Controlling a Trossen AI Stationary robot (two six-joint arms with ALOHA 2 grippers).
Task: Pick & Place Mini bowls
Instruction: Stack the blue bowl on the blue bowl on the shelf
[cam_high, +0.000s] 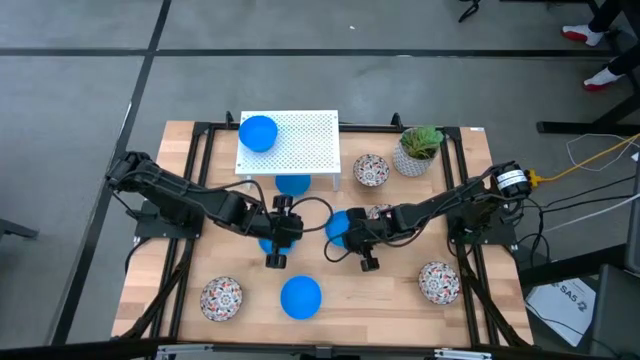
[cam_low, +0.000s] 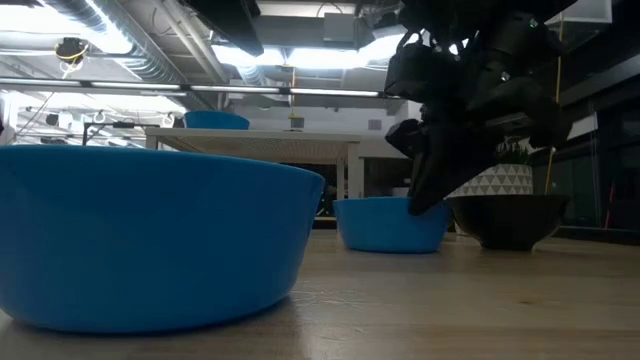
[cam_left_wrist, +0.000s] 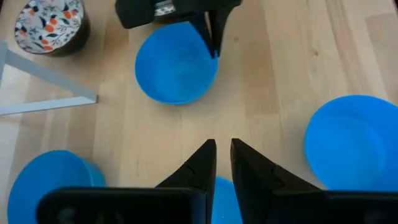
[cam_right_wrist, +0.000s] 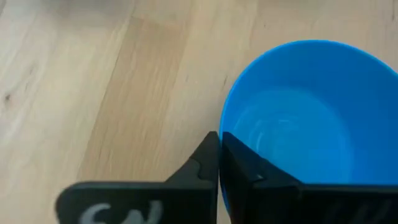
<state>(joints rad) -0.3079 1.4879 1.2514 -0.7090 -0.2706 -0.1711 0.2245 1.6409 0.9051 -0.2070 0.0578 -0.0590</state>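
My right gripper (cam_right_wrist: 219, 140) is shut on a blue mini bowl (cam_high: 337, 228) at the table's middle, seen in the low view (cam_low: 390, 222) standing on the wood. My left gripper (cam_left_wrist: 222, 149) hovers just left of it (cam_high: 285, 232), its fingers nearly together over another blue mini bowl (cam_high: 267, 244), mostly hidden under it. More blue mini bowls sit on the white stand (cam_high: 258, 133), under the stand (cam_high: 293, 184) and near the front edge (cam_high: 300, 297). Floral mini bowls rest at front left (cam_high: 221, 298), front right (cam_high: 438, 281) and beside the stand (cam_high: 371, 170). My left gripper has blue bowl (cam_left_wrist: 219, 190) showing far back between its two fingers, which slant down toward the table's right. That gripper holds nothing; the bowl is well below its fingers. My right gripper pinches the bowl's rim (cam_right_wrist: 225, 134) on the side nearest it, one finger inside the bowl and one outside. The fingers slant down from the table's right. The bowl stands upright with its base on the table (cam_low: 390, 246).
A white perforated stand (cam_high: 300, 150) fills the far middle; its leg (cam_left_wrist: 43, 87) is close to my left gripper. A potted plant (cam_high: 418, 150) stands at the far right. Another floral bowl (cam_high: 379, 212) lies partly under the right arm. Bare wood shows between the front bowls.
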